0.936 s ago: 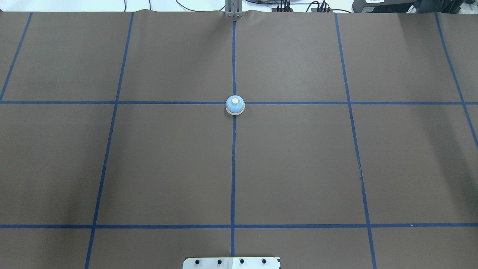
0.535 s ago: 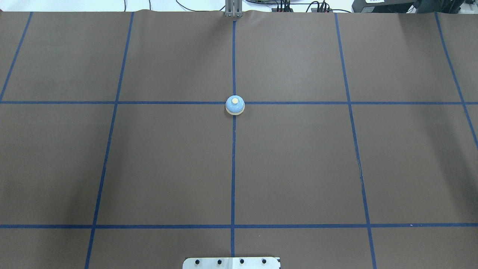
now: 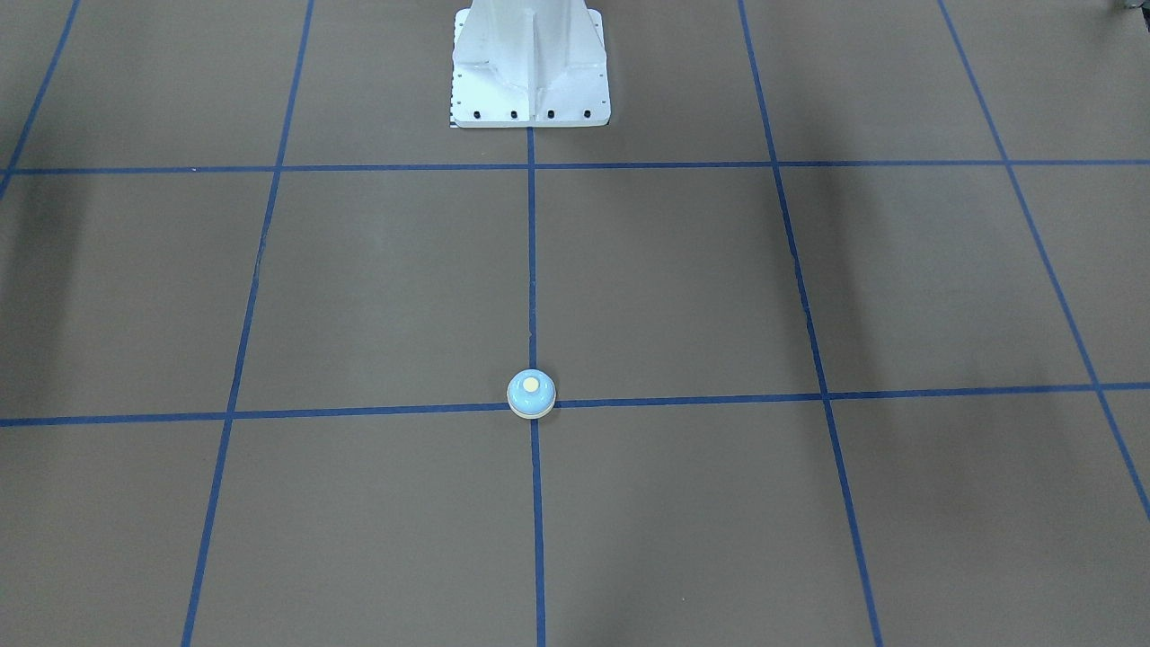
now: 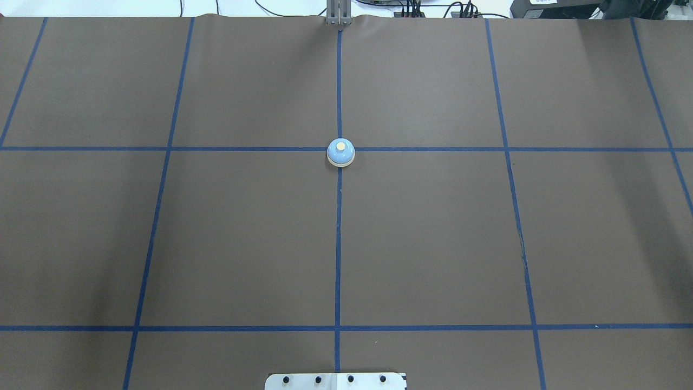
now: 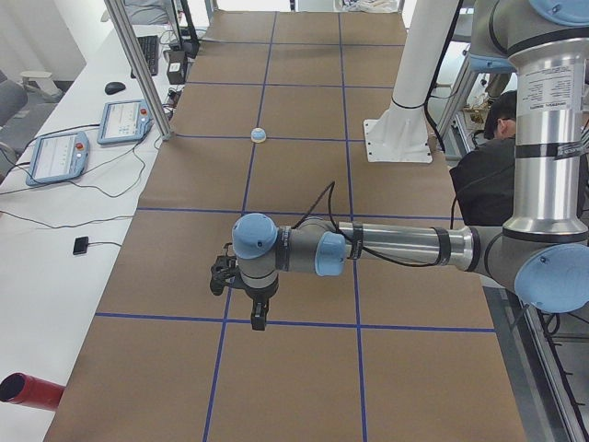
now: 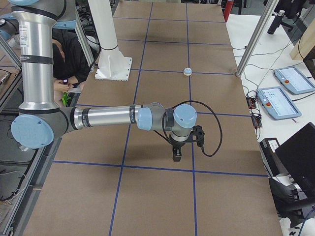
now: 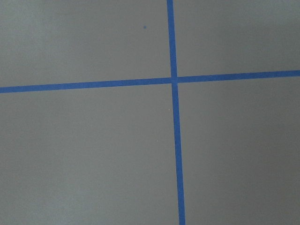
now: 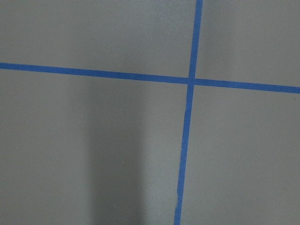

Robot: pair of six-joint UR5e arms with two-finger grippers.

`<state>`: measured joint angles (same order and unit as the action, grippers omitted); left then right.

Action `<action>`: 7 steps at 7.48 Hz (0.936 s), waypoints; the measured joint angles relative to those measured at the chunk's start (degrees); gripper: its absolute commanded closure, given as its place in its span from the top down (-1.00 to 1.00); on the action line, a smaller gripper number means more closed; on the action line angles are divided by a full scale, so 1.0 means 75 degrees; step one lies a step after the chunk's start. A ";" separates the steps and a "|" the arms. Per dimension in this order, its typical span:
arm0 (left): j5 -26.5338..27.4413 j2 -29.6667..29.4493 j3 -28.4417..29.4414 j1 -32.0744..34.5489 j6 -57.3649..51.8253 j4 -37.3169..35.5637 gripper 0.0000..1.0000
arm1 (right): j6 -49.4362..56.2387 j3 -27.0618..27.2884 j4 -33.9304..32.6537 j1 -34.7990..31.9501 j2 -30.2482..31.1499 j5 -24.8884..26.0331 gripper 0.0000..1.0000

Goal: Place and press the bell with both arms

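Across the brown, blue-taped surface (image 4: pixel 433 244), the grey-and-silver jointed left arm (image 5: pixel 396 247) and right arm (image 6: pixel 108 118) are stretched out over opposite ends, whether their jaws are released or clenched cannot be told, and the small light-blue dome-shaped bell (image 4: pixel 340 152) is set upright on a central tape crossing, well apart from both.

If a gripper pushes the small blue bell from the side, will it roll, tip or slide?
The bell would probably slide rather than roll or tip, since it sits low on a wide round base. Its smooth dome may slip out of a high grip. It looks small, so it is likely light.
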<state>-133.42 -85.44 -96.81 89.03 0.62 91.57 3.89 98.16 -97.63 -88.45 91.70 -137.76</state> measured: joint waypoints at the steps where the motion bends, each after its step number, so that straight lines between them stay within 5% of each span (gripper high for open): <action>1: 0.0000 -0.0005 -0.0002 0.0000 0.0002 0.0001 1.00 | 0.0018 -0.0011 0.0004 -0.0050 0.0012 -0.0001 1.00; 7: 0.0000 -0.0054 -0.0031 0.0000 0.0013 -0.0003 1.00 | 0.0030 -0.0044 0.0041 -0.0089 0.0010 0.0015 1.00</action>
<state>-133.42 -85.84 -97.04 89.03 0.72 91.55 4.11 97.83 -97.32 -89.12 91.77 -137.65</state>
